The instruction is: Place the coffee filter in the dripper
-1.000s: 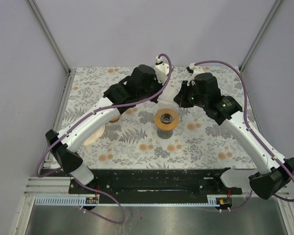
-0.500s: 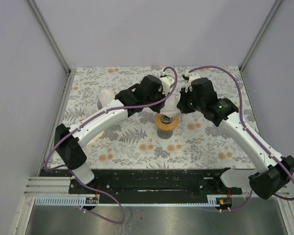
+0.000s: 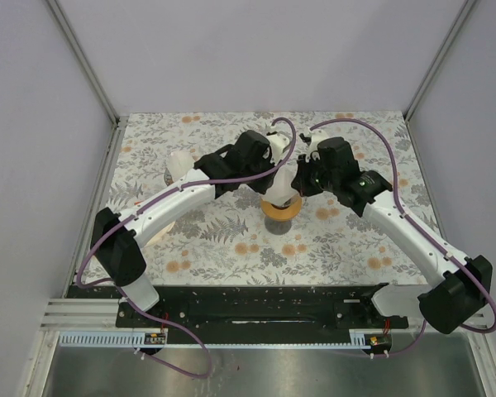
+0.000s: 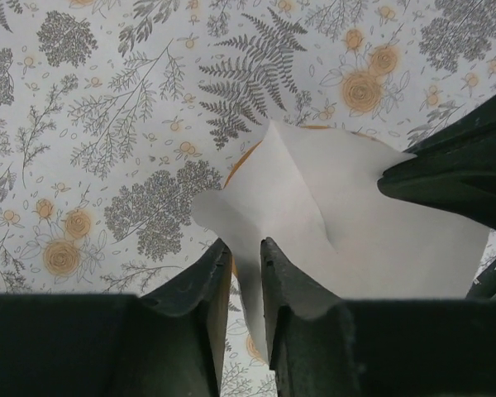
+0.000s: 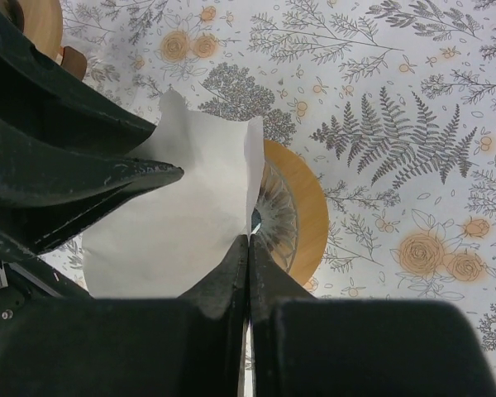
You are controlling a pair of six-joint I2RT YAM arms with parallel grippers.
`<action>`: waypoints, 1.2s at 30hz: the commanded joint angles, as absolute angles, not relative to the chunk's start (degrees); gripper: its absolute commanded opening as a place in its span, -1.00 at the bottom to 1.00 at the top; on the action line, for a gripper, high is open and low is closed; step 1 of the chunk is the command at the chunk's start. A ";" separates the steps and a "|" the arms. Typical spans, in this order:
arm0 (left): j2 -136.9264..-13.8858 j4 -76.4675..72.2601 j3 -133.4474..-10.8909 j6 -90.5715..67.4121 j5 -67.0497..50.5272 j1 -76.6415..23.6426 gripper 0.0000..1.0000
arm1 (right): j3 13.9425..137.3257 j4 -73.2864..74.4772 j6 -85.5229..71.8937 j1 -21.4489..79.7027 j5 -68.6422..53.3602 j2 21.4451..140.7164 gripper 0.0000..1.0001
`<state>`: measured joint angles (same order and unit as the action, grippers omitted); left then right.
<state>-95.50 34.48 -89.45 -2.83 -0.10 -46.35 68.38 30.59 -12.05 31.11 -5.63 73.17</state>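
Lately converged over the dripper (image 5: 306,217), my right fingers (image 5: 221,285) pinch the coffee filter (image 5: 182,211) just above it; left fingers (image 4: 197,283) apparently closing.

Coffee filter (image 4: 347,215) white, dripper (image 5: 302,211) tan, tablecloth (image 4: 107,124) grey-and-orange floral.

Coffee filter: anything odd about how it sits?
Yes. The coffee filter is creased and folded flat, not opened into a cone, held over the dripper rather than seated. The right claw pinches its edge; the left claw has jaws apart around it.
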 commanded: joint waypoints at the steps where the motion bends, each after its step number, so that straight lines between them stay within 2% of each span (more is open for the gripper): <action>1: -94.92 32.78 -88.33 -3.08 -1.49 -45.62 -0.64 | 68.03 26.98 -10.90 30.94 -5.19 73.21 -1.00; 3: -94.57 32.70 -87.98 -2.90 -1.76 -45.70 -0.81 | 67.94 27.07 -10.55 31.02 -3.96 72.69 -0.84; 6: -94.13 32.61 -87.98 -2.90 -3.25 -45.70 -1.00 | 68.64 27.42 -10.37 30.76 -4.57 71.28 -0.26; 8: -94.04 32.61 -88.07 -2.73 -4.04 -45.70 -1.00 | 70.13 27.86 -10.63 30.85 -5.53 70.40 -0.01; 10: -93.96 32.52 -88.15 -2.81 -4.48 -45.70 -1.00 | 72.50 29.34 -10.55 30.85 -5.45 70.14 0.13; 14: -93.87 32.52 -87.98 -2.72 -4.92 -45.70 -1.00 | 76.37 31.37 -9.93 30.85 -3.17 69.96 0.19; 17: -93.69 32.61 -87.80 -2.72 -4.75 -45.70 -1.00 | 78.13 31.73 -10.89 30.85 -3.77 69.35 0.15; 19: -93.60 32.61 -87.72 -2.64 -4.75 -45.70 -1.00 | 78.14 30.94 -12.65 30.85 -8.06 68.82 0.04; 22: -93.78 32.52 -88.07 -2.72 -4.92 -45.70 -1.00 | 77.61 30.85 -15.98 30.94 -15.19 69.17 -0.26; 24: -93.87 32.52 -88.33 -2.72 -5.01 -45.70 -0.99 | 76.38 30.85 -17.48 30.85 -18.79 69.43 -0.55; 25: -93.95 32.52 -88.33 -2.81 -4.92 -45.70 -0.97 | 75.68 30.68 -18.45 30.76 -20.64 69.43 -0.71; 28: -94.04 32.52 -88.59 -2.99 -5.36 -45.70 -0.85 | 74.45 30.59 -20.21 30.76 -21.71 69.26 -0.99; 36: -93.17 33.05 -90.79 -2.55 -5.36 -45.00 -0.43 | 72.51 30.67 -20.39 30.85 -17.23 72.50 -1.00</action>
